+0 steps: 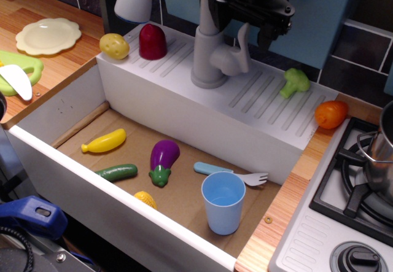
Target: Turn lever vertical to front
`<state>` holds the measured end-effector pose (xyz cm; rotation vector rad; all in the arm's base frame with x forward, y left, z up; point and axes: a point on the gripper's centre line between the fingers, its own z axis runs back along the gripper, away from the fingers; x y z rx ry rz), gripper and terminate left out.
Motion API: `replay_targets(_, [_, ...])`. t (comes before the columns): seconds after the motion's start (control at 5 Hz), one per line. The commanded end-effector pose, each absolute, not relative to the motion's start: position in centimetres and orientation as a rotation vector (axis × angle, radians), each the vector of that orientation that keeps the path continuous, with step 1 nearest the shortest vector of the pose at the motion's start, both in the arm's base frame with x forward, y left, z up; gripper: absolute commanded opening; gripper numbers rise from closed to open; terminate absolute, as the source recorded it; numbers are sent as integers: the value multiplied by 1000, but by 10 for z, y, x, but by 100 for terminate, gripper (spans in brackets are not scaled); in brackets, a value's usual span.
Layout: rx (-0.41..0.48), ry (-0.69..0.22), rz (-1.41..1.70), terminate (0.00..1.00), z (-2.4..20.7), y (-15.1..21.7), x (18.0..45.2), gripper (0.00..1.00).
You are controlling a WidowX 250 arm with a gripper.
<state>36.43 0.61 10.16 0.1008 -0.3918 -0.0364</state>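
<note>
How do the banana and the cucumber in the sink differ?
The banana is yellow; the cucumber is dark green. The banana curves slightly with tapered tips; the cucumber is straighter with blunt, rounded ends. The banana lies nearer the sink's back-left corner; the cucumber lies closer to the front rim. Both lie flat on the brown sink floor, roughly parallel, apart from each other, and are similar in length.

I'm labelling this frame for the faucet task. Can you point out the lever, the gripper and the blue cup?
lever point(244, 40): main camera view, on its upright grey handle.
gripper point(253, 37): main camera view, midway between its fingers.
blue cup point(222, 213): main camera view, on its front wall.
</note>
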Motion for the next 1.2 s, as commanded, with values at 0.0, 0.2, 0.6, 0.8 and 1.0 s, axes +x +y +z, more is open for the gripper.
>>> replay_targets(0.0, [94,-453,-29,0,110,8,375,0])
replay_targets(0.2, [85,-444,-22,0,108,5,373,0])
replay_targets(0.6, [68,-406,13,0,101,-2,353,0])
replay_targets(0.8, [55,-403,24,0,93,0,342,0])
replay_targets(1.0, [30,-405,34,0,81,4,333,0])
